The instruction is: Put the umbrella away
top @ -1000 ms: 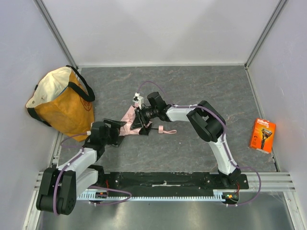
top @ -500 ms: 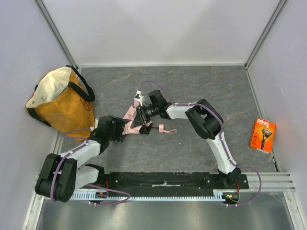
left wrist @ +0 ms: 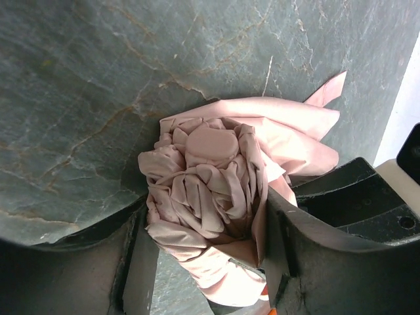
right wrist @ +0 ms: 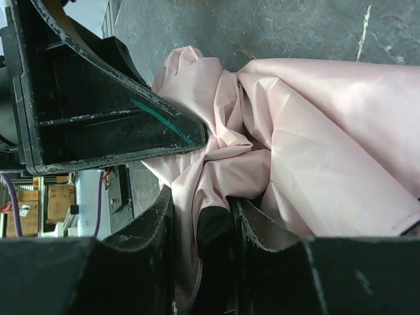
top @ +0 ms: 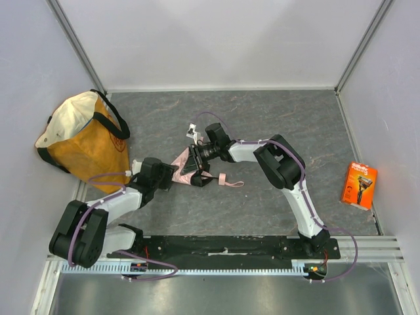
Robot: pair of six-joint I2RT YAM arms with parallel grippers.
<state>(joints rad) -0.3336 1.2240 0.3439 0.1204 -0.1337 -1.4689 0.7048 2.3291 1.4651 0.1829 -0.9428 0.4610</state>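
umbrella (left wrist: 210,197) in a double pinch: left fingers (left wrist: 328,210) on bunched tip (left wrist: 211,141), right fingers (right wrist: 131,262) on canopy near handle

Your left arm (top: 108,207) lies low, reaching from its base toward 2 o'clock. The left gripper (top: 164,176) has both fingers pressed against the bunched end of the umbrella (left wrist: 210,184). Your right arm (top: 298,197) rises toward 11 o'clock to a bent elbow, and its forearm runs toward 9 o'clock. The right gripper (top: 197,163) clamps the umbrella's other end, facing the left gripper.
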